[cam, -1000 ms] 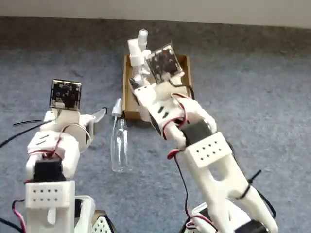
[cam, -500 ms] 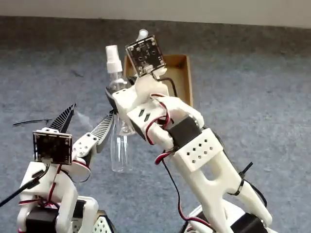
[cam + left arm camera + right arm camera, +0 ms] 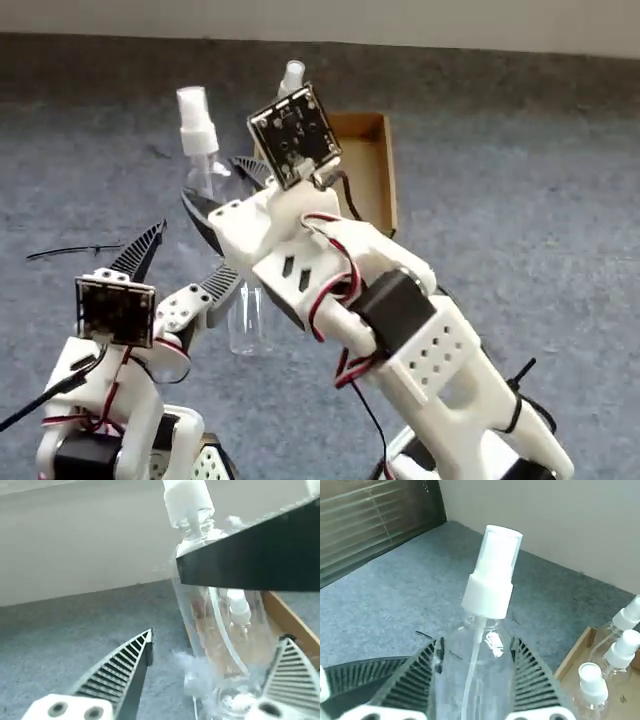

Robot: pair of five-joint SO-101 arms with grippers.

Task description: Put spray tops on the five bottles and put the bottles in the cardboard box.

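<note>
My right gripper (image 3: 222,190) is shut on a clear bottle (image 3: 203,170) with a white spray top (image 3: 196,118), held upright in the air left of the cardboard box (image 3: 372,165). The right wrist view has the same bottle (image 3: 475,680) between the ribbed fingers (image 3: 532,680), its spray top (image 3: 492,580) above them. My left gripper (image 3: 198,248) is open just below the held bottle. In the left wrist view the held bottle (image 3: 220,625) is above and between the open fingers (image 3: 125,675). Another clear bottle (image 3: 245,320) lies on the carpet.
Several capped bottles (image 3: 615,645) stand in the box (image 3: 570,665); one spray top (image 3: 292,75) pokes up behind the right wrist camera. A black cable (image 3: 65,252) lies on the grey carpet to the left. A wall runs along the far side.
The right arm has carried the capped bottle from over the box leftward and higher. The left arm has risen and turned its open gripper up toward the bottle.
</note>
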